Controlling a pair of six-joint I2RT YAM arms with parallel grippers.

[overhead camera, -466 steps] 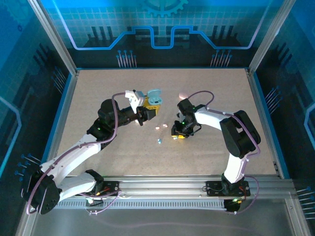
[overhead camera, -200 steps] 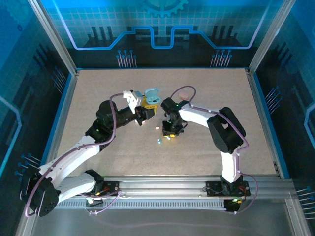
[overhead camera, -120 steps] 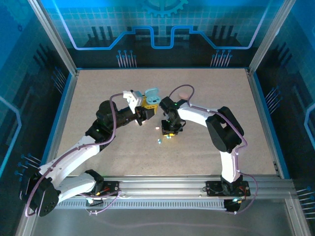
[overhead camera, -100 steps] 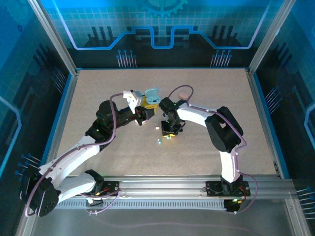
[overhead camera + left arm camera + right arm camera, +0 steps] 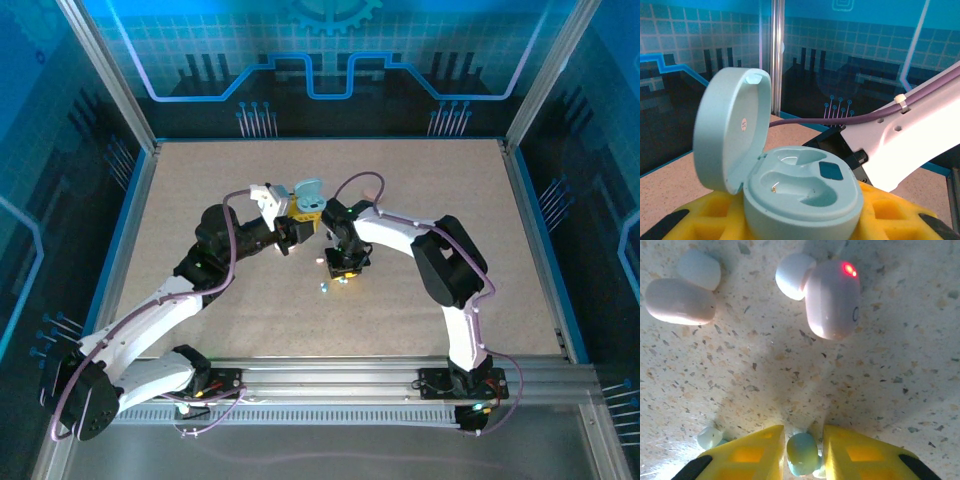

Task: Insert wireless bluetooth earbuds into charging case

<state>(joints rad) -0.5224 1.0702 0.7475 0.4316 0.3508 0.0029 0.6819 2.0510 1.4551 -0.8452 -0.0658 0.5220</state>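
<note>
Gloss on the pale blue earbud (image 5: 802, 455) suggests a light, hard, slippery bead that could squirt out of a pinch. I judge the safest hold to be across its rounded body, square between the pads. The right gripper (image 5: 803, 432) stands part open, its yellow fingers (image 5: 747, 452) straddling that earbud on both sides, close over the table (image 5: 790, 365). Ahead of those fingertips lies a pink earbud (image 5: 832, 299) showing a red light, with a second pink earbud (image 5: 680, 300) further left. A small pale blue piece (image 5: 709, 436) sits just beside the left-hand finger. The left gripper (image 5: 304, 218) is clamped narrowly on the charging case (image 5: 800, 195), whose lid (image 5: 732, 130) stands hinged open with no earbud seated in its wells. The table looks hard and speckled beige, and blue-lit panels (image 5: 320, 60) and metal posts (image 5: 777, 55) fence it in.
</note>
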